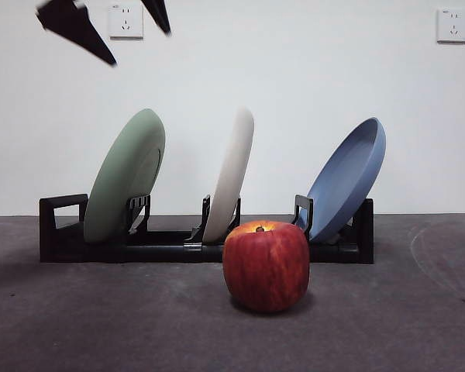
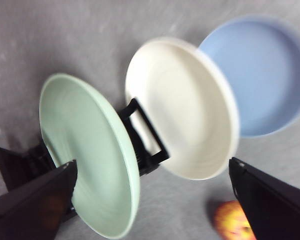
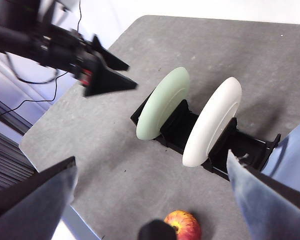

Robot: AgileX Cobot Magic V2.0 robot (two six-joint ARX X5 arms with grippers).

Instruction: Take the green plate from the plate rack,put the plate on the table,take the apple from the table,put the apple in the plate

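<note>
no readable text, labels or numbers

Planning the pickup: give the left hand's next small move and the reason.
Probably lower the left hand onto the green plate's top edge. It hangs open above the plate, which stands in the rack untouched, while the apple waits on the table.
</note>
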